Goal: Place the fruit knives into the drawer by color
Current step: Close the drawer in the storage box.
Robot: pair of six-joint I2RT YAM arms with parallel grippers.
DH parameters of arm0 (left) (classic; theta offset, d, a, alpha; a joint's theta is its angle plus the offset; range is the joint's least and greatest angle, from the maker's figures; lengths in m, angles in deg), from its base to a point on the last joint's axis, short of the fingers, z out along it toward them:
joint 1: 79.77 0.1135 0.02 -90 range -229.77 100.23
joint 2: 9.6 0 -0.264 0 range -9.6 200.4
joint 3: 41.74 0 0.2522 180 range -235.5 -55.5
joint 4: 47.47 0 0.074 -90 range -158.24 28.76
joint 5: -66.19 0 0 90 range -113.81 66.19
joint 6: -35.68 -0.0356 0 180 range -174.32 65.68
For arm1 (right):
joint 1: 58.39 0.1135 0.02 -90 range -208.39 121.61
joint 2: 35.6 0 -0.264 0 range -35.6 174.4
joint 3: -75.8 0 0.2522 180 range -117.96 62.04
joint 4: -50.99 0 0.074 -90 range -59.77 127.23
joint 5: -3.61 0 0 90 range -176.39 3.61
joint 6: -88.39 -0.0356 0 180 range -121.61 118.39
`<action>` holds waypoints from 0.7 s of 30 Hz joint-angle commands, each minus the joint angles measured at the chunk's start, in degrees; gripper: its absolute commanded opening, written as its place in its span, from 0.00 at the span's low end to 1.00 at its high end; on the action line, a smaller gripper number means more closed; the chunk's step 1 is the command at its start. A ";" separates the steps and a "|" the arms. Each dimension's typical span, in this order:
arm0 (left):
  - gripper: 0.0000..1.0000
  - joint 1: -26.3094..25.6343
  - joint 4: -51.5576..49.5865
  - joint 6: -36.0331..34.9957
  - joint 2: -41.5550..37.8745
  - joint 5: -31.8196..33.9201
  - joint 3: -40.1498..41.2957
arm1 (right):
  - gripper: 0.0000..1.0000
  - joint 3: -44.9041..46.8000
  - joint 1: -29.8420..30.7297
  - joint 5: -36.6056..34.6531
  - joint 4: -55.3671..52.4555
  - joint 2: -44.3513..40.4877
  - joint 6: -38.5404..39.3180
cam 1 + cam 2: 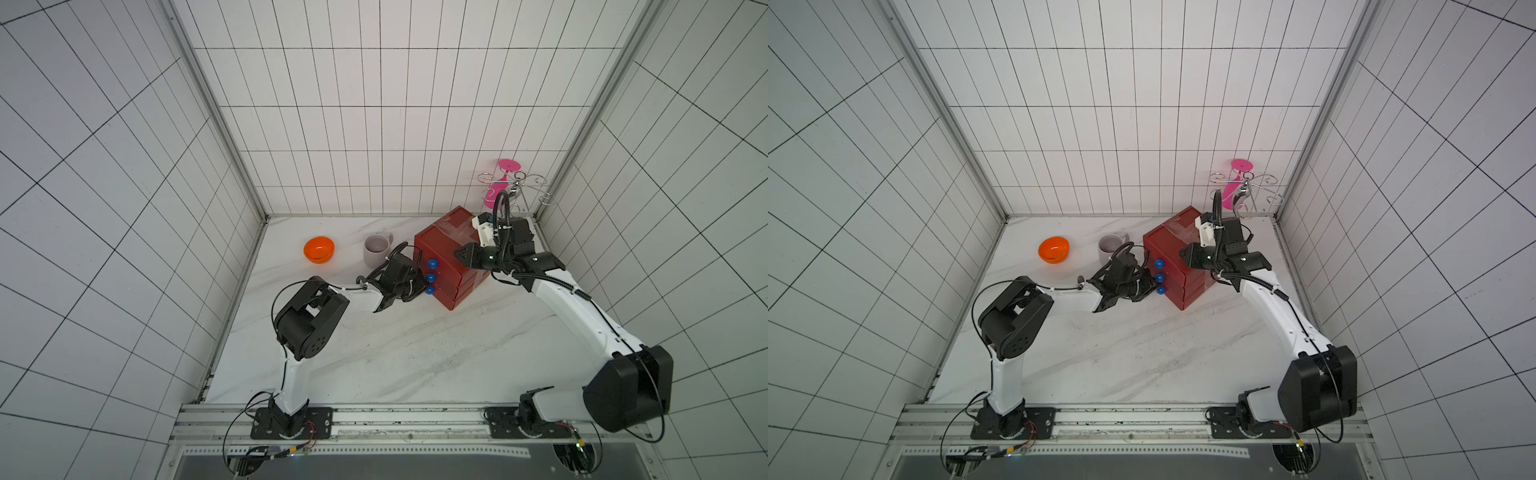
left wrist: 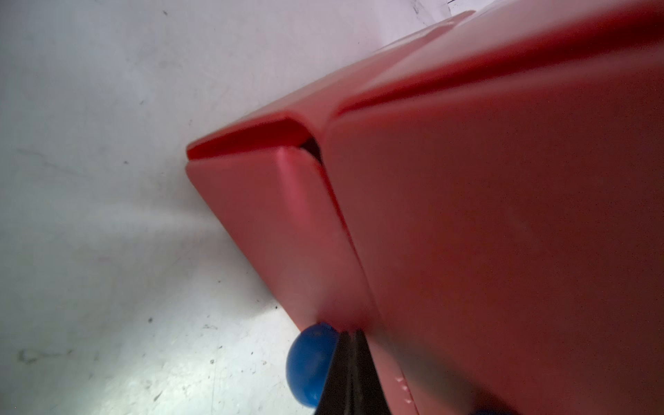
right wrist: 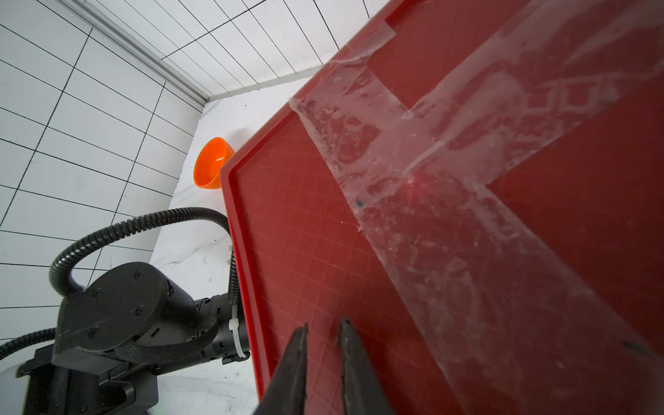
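drawer chest [image 1: 446, 245], one, red, stands at the back right of the white marble table [image 1: 395, 353] in both top views. it is turned cornerwise, with three blue knobs [image 1: 431, 277] in a column down its front. the left gripper [image 1: 419, 291] sits low at that front, right by the lowest knob. the right gripper [image 1: 460, 252] reaches over the chest's top. just left of the chest is one pale mug [image 1: 377, 250], and further left, apart, one orange bowl [image 1: 319, 248]. in the corner behind the chest is one wire rack [image 1: 536, 192] with one pink glass [image 1: 500, 185] on it.

left wrist view: the two fingers are pressed fully together with nothing between them, tips at the red drawer front. one blue knob sits just beside them, outside the grip. a sliver of a second blue shape shows at the frame's edge.

right wrist view: the two fingers stand a narrow gap apart with nothing in it, tips over the chest's gridded top. whether they touch it i cannot tell. at least two strips of clear tape [image 3: 413, 161] cross on that top. the one bowl shows past the chest's rim, and the left arm [image 3: 118, 309] is at the chest's front.
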 commanded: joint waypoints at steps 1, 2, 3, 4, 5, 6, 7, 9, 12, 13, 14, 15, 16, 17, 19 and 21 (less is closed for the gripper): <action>0.00 -1.62 6.55 2.92 2.03 -0.59 1.15 | 0.20 7.59 0.51 -2.24 -26.73 8.85 0.38; 0.00 -1.83 7.33 3.28 2.04 -0.35 1.45 | 0.20 7.54 0.47 -2.15 -26.72 8.81 0.36; 0.00 -1.94 7.89 3.51 1.92 -0.18 1.63 | 0.20 7.48 0.47 -2.17 -26.72 8.92 0.36; 0.00 -2.09 8.26 3.79 1.89 0.04 1.92 | 0.20 7.41 0.47 -2.15 -26.67 8.87 0.40; 0.00 -2.17 8.64 3.99 1.79 0.08 2.19 | 0.20 7.34 0.46 -2.13 -26.60 8.79 0.37; 0.00 -2.21 8.86 4.10 1.52 0.13 2.38 | 0.20 7.30 0.47 -2.22 -26.44 8.65 0.39; 0.00 -2.26 9.00 4.12 1.24 0.08 2.60 | 0.20 7.24 0.48 -2.22 -26.14 8.30 0.20; 0.00 -2.35 8.87 4.02 0.35 0.40 3.35 | 0.20 6.83 0.46 -2.04 -26.03 7.74 0.04; 0.00 -2.41 8.47 3.56 -1.72 0.74 4.85 | 0.20 5.68 0.39 -2.22 -25.96 6.85 -0.10; 0.00 -2.37 7.62 2.90 -2.66 1.02 5.12 | 0.20 5.23 0.38 -2.31 -25.96 6.52 -0.16; 0.00 -2.42 6.44 2.04 -3.66 1.46 5.42 | 0.20 4.64 0.38 -2.47 -25.94 6.33 -0.18; 0.00 -2.40 5.55 1.42 -4.60 1.83 5.61 | 0.20 4.07 0.38 -2.48 -25.96 6.30 -0.23; 0.00 -2.39 4.29 0.61 -5.77 2.35 5.87 | 0.20 3.36 0.38 -2.44 -25.95 6.30 -0.23; 0.01 -2.35 2.88 -0.39 -6.98 2.85 5.97 | 0.20 2.49 0.38 -2.43 -25.96 6.30 -0.25; 0.01 -2.39 0.28 -2.35 -9.18 3.79 6.06 | 0.20 0.72 0.32 -2.24 -25.96 6.22 -0.25; 0.02 -2.28 -2.48 -4.22 -11.39 4.92 5.97 | 0.20 -1.28 0.30 -2.31 -25.94 6.30 -0.10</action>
